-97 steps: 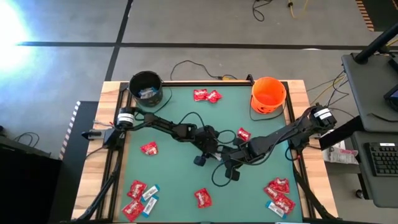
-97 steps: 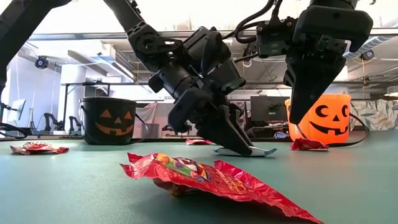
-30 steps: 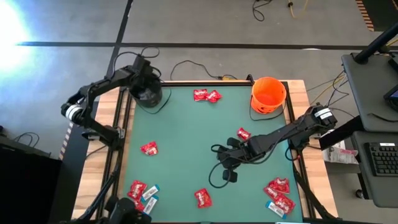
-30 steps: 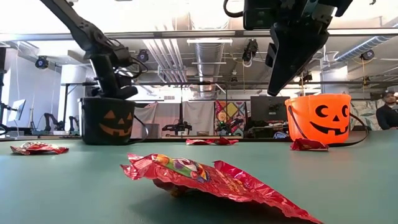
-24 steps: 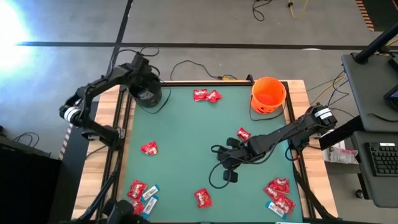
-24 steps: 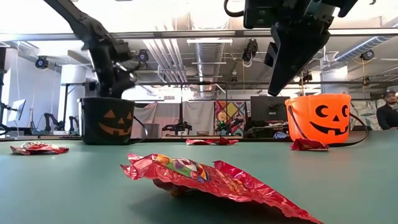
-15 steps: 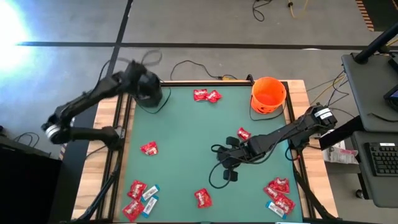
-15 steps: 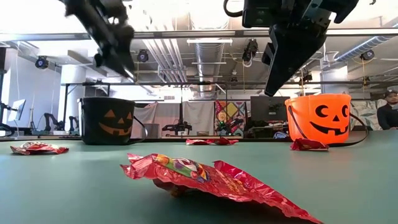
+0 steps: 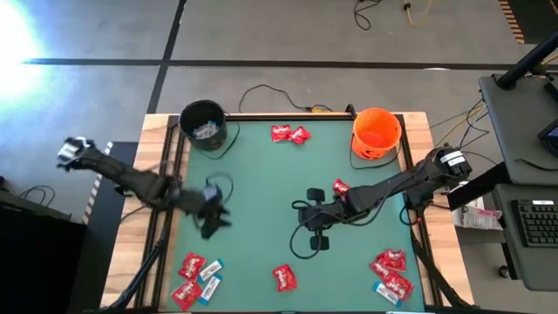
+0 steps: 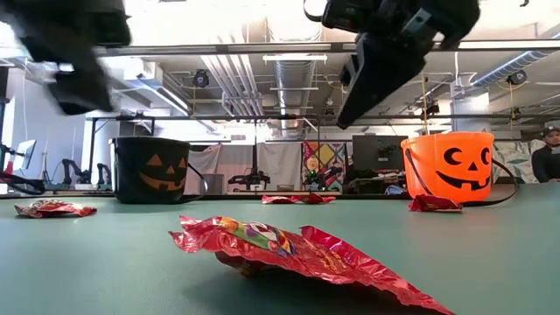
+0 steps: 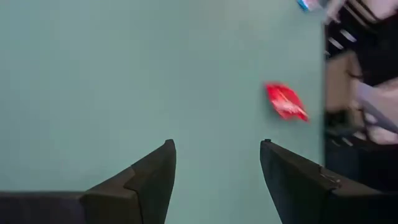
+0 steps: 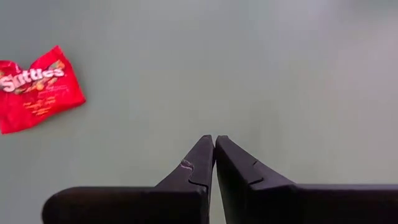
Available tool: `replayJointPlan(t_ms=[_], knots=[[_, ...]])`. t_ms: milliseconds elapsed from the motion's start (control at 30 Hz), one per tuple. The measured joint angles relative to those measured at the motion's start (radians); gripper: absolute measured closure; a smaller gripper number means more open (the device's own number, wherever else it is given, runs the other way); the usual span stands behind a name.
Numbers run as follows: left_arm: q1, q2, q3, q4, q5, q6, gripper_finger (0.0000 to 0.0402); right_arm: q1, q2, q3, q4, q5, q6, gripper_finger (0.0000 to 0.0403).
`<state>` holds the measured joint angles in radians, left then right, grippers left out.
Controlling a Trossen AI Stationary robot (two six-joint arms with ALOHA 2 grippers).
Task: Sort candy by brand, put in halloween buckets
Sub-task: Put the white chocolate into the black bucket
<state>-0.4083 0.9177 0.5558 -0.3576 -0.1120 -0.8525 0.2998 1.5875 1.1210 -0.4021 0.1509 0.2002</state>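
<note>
The black bucket stands at the far left and the orange bucket at the far right; both also show in the low view, black and orange. Red packets and white-and-blue bars lie scattered on the green table. My left gripper is open and empty above the table's left part, blurred; its wrist view shows a red packet off to one side. My right gripper is shut and empty above the table's middle, with a red packet some way off.
More red packets lie near the middle right, at the near middle, the near right and the near left. One fills the low view's foreground. A cable runs along the table's far edge.
My left arm has risen from over the black bucket and swung fast toward the table's near edge, and is now above the table's left part. My right gripper has gone a little toward the table's left edge, still shut.
</note>
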Motion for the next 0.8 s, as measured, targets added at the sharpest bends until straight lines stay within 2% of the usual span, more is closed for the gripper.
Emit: replayJointPlan(t_ms=[167, 300, 367, 567, 800], knots=[[-0.301, 0.151, -0.01, 0.048, -0.068, -0.232, 0.0186, -0.027, 0.0, -0.014, 0.095, -0.001, -0.059, 0.039], [-0.453, 0.291, 0.034, 0.055, -0.101, -0.437, 0.0186, -0.055, 0.0, -0.032, 0.228, 0.008, -0.104, 0.039], [-0.506, 0.365, 0.072, 0.06, -0.109, -0.527, 0.0189, -0.07, 0.0, -0.033, 0.281, 0.048, -0.1, 0.039], [-0.567, 0.574, 0.263, 0.02, -0.141, -0.656, 0.0203, -0.081, 0.0, -0.034, 0.284, 0.14, -0.108, 0.039], [-0.567, 0.803, 0.457, -0.265, -0.002, -0.724, 0.0203, -0.078, 0.0, -0.034, 0.284, 0.138, -0.08, 0.039]])
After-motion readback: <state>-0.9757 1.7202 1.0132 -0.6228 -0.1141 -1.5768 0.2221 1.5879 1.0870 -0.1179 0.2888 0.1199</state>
